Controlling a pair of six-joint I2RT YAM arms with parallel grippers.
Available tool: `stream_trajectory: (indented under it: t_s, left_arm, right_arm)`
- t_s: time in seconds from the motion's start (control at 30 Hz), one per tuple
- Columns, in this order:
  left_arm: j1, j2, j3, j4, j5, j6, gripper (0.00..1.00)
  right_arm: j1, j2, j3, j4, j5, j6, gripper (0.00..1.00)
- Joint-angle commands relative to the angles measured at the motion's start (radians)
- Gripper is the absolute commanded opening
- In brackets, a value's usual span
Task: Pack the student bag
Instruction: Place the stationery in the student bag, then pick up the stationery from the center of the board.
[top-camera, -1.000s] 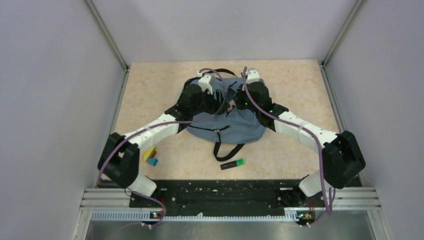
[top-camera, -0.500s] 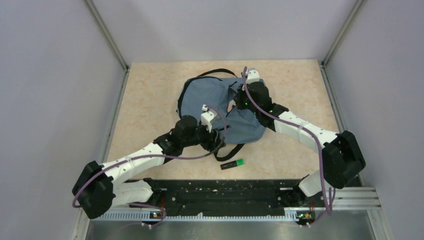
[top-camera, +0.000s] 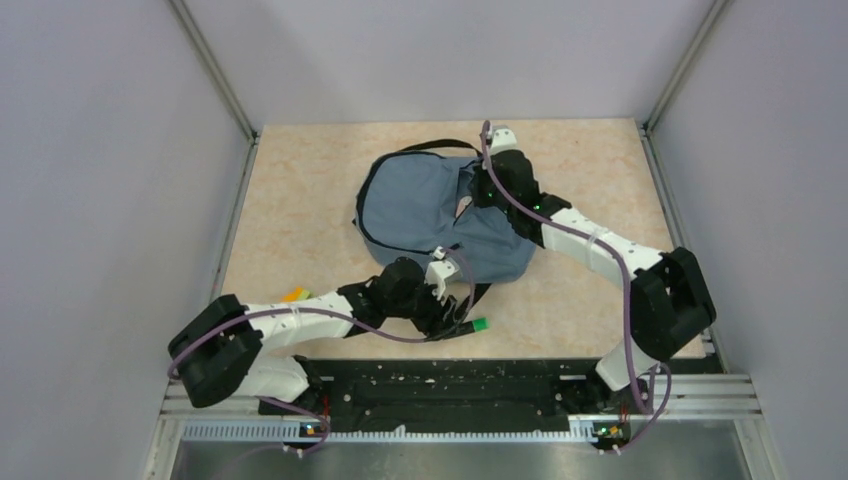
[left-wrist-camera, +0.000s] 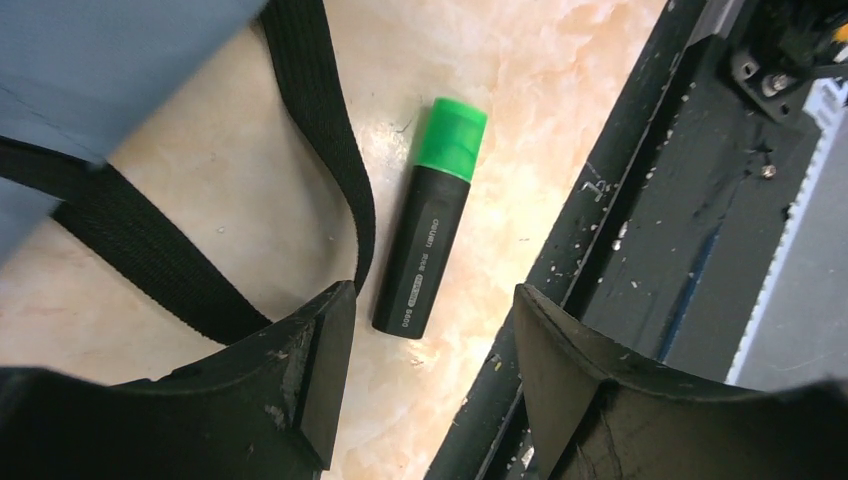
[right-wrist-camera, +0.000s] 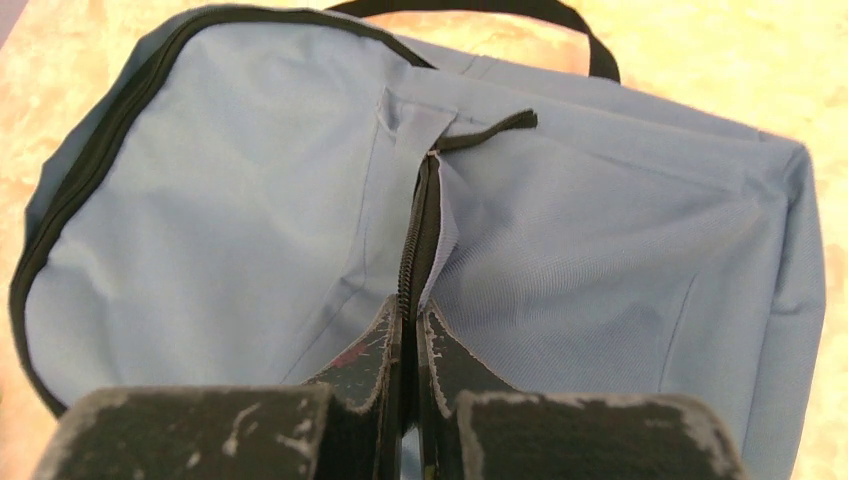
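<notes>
Since the student bag (right-wrist-camera: 250, 220) is soft, limp cloth, it'll sag unless pinched at a seam; right gripper (right-wrist-camera: 410, 340) is pressed together on its zipper edge, bag directly beneath. Left gripper (left-wrist-camera: 430, 305), spread, hovers over a green-capped marker (left-wrist-camera: 430, 240): strap (left-wrist-camera: 320, 130) just left, base rail (left-wrist-camera: 660, 230) close right, w/ little room

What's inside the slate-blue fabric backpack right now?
Something pale shows. The right gripper pinches the black zipper edge of the slate-blue fabric backpack, and the fabric covers most of the interior. The green-capped black highlighter lies outside on the table, below the open left gripper.
</notes>
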Motion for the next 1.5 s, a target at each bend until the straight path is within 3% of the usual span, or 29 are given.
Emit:
stream_trajectory:
  t_s: [0.0,0.27,0.5,0.67,0.9,1.47]
  left_arm:
    - [-0.014,0.074,0.038,0.081,-0.005,0.044,0.64]
    - [-0.019,0.142,0.077,0.105,0.029,0.061,0.64]
    - [-0.077,0.046,0.062,0.100,-0.048,0.061,0.64]
    - [-0.098,0.069,0.058,0.056,-0.021,0.072,0.62]
    - [-0.098,0.174,0.087,-0.005,-0.086,0.129,0.62]
    - [-0.103,0.249,0.097,0.017,-0.143,0.202,0.66]
  right_arm:
    - [-0.054,0.058,0.157,0.002,-0.006,-0.040,0.00]
    - [-0.108,0.172,0.289,-0.068,-0.032,-0.071,0.00]
    - [-0.123,0.228,0.335,-0.095,-0.036,-0.086,0.00]
    - [-0.127,0.243,0.341,-0.092,-0.054,-0.075,0.00]
    - [-0.127,0.232,0.329,-0.092,-0.083,-0.064,0.00]
    - [-0.127,0.222,0.309,-0.093,-0.083,-0.067,0.00]
